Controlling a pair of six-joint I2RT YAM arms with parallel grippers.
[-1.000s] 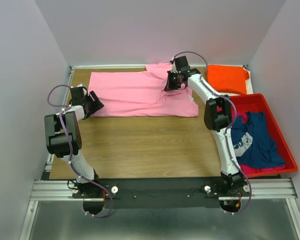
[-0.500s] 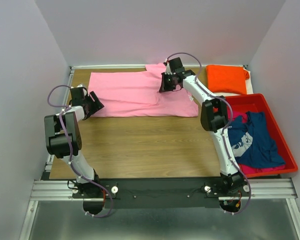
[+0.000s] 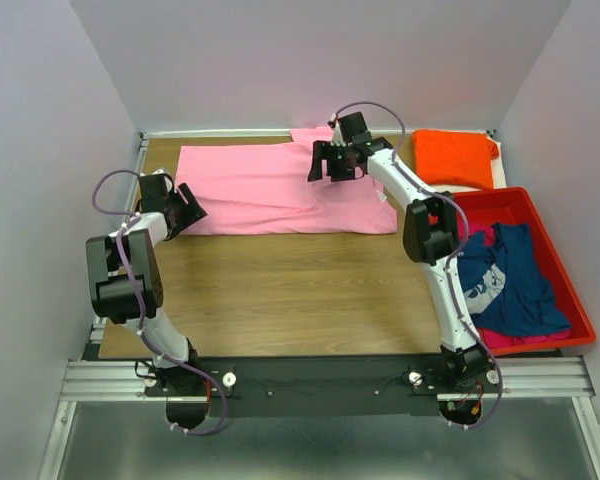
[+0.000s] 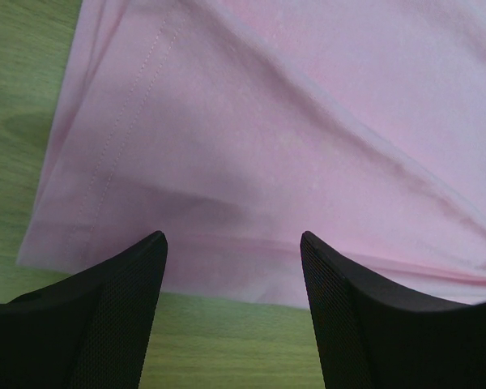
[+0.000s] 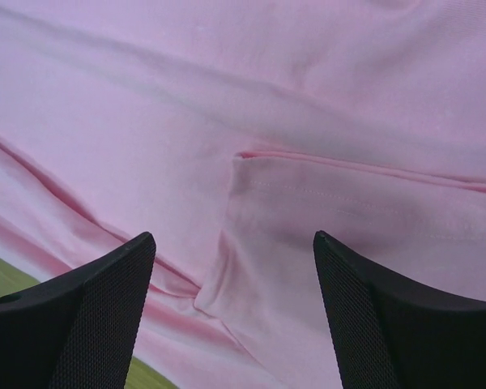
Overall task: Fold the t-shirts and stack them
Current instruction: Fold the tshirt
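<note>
A light pink t-shirt (image 3: 260,190) lies spread along the back of the wooden table (image 3: 280,290). My right gripper (image 3: 325,165) hovers open over its right part. In the right wrist view the gripper (image 5: 233,237) has a folded-over sleeve hem (image 5: 348,203) lying flat between its spread fingers. My left gripper (image 3: 190,205) is open at the shirt's near left corner. In its wrist view the gripper (image 4: 231,239) frames the pink hem (image 4: 292,121), holding nothing. A folded orange t-shirt (image 3: 455,158) lies at the back right. A navy t-shirt (image 3: 505,275) rests on a magenta one (image 3: 525,338).
A red plastic bin (image 3: 540,345) at the right edge holds the navy and magenta shirts. White enclosure walls close in the table at the back and both sides. A metal rail with the arm bases runs along the near edge.
The right gripper has opened, letting go of the pink fabric, and shifted slightly left. The left arm has barely moved.
</note>
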